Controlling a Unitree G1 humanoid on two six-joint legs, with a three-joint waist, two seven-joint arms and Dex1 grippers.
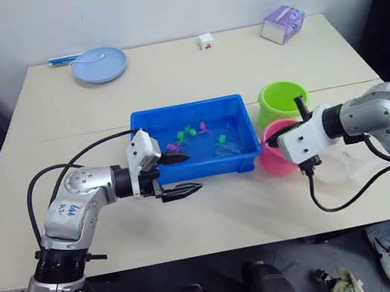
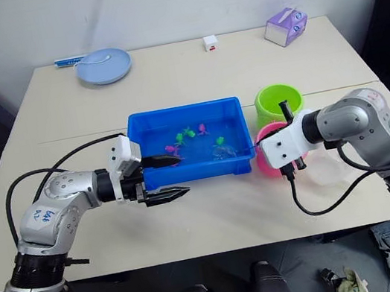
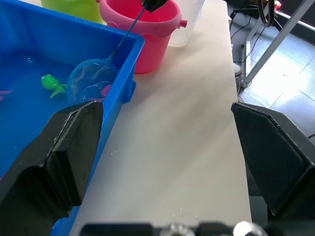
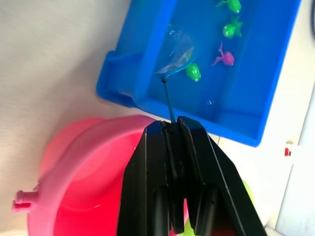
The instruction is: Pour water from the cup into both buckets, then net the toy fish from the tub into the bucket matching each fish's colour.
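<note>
The blue tub (image 1: 184, 107) sits mid-table with water and several toy fish, green (image 1: 220, 140) and pink (image 1: 203, 125). To its right stand the green bucket (image 1: 277, 97) and, nearer, the pink bucket (image 1: 273, 162). Just past the pink bucket is the clear cup (image 3: 189, 22). My right gripper (image 4: 172, 135) is shut on the net's thin black handle above the pink bucket. The net's hoop (image 4: 177, 51) dips into the tub's right end, beside a green fish (image 4: 193, 72). At the tub's front left corner my left gripper (image 1: 183, 174) is open, holding nothing.
At the back left lies a pale blue plate (image 1: 99, 64) with a spoon. A small white cube (image 1: 205, 40) and a purple box (image 1: 283, 24) sit along the far edge. Bare tabletop lies in front of the tub.
</note>
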